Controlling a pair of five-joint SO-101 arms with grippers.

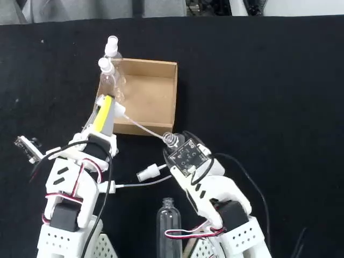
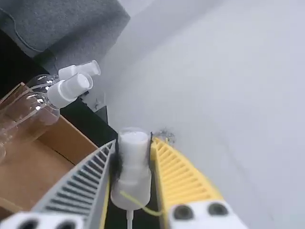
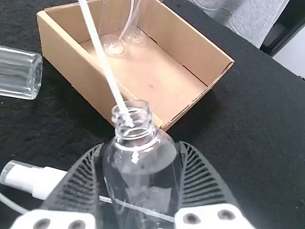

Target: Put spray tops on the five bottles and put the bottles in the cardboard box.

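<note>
L side: left end effector (image 2: pixel 133 145), grey + yellow fingers pinched tight on the head of a spray top (image 2: pixel 129 171). Its thin tube (image 1: pixel 145 129) slants off to the right, past the front wall of the cardboard box (image 1: pixel 156 102). In the box's far left corner two capped bottles (image 1: pixel 110 59) stand upright, touching or nearly so. The box sits on the black tabletop (image 1: pixel 269 80). A topless bottle (image 3: pixel 18 71) lies on its side outside the box, near one corner.

Middle: a loose spray top (image 1: pixel 149 173) lies flat on the tabletop btwn the two arms, its tube pointing toward the right arm. At the near edge, btwn the arm bases, is an uncapped bottle (image 1: pixel 168 223); can't tell if it's upright or lying.

R side: right end effector (image 3: pixel 139 149), fingers clamped on the body of an open bottle (image 3: pixel 138 167), neck up, just beside the box's near right corner. The tube's end sits in that bottle's mouth
</note>
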